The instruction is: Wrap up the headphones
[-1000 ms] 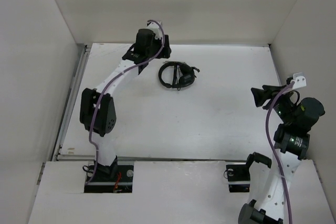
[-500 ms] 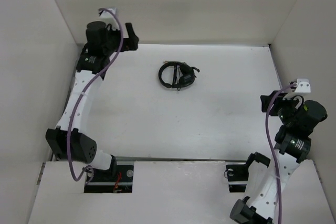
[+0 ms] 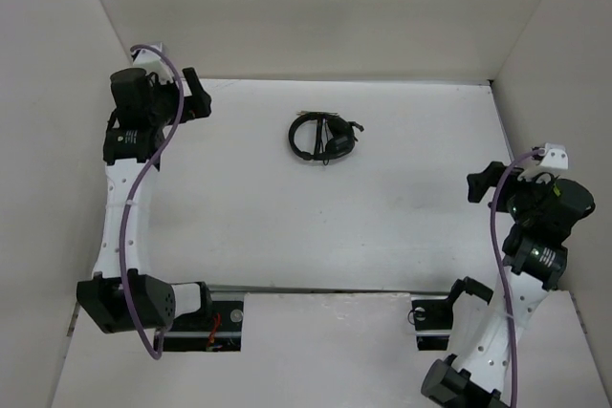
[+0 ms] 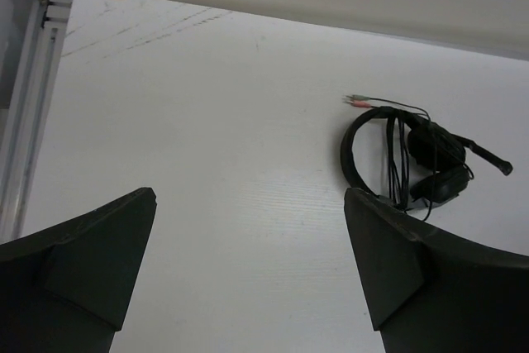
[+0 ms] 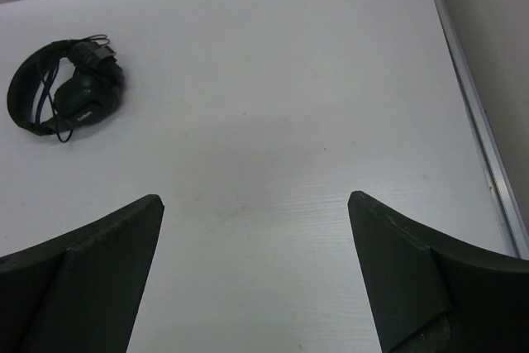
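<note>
The left fingers (image 4: 91, 262), dark matte wedges, stand wide apart and hold nothing. The right fingers (image 5: 83, 270) are spread just as wide, also empty. Beneath them lies a smooth white table (image 3: 287, 207) with faint scuffs near its far left corner, a metal rail (image 4: 25, 121) along its left edge and plain white walls (image 3: 335, 7) around it. The headphones (image 3: 323, 138) lie toward the far middle of the table, well apart from both arms, with a thin round black band, padded cups and the cord bunched across the loop.

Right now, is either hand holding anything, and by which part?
Nothing. The left hand and right hand are open; the small black corded headphones lie untouched.
</note>
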`<state>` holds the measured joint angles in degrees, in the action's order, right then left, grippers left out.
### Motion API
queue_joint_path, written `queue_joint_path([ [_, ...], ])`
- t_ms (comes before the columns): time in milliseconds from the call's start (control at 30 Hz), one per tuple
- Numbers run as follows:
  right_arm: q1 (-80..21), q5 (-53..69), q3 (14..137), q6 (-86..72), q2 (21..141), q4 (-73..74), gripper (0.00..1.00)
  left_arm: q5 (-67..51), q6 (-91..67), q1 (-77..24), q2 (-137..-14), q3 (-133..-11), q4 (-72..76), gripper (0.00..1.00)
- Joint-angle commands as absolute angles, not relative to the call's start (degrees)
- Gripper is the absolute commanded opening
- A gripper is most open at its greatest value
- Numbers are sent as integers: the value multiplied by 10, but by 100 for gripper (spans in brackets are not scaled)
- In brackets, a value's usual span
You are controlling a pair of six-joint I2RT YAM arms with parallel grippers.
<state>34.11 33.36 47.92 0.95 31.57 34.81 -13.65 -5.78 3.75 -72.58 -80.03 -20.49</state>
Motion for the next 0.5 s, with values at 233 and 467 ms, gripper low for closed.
queue_joint_path([
  [233, 332, 240, 605, 24, 421, 507, 100, -165, -33, 152, -701, -788, -234, 100],
  [467, 317, 165, 641, 49, 425, 521, 100, -168, -15, 198, -676, -752, -235, 100],
])
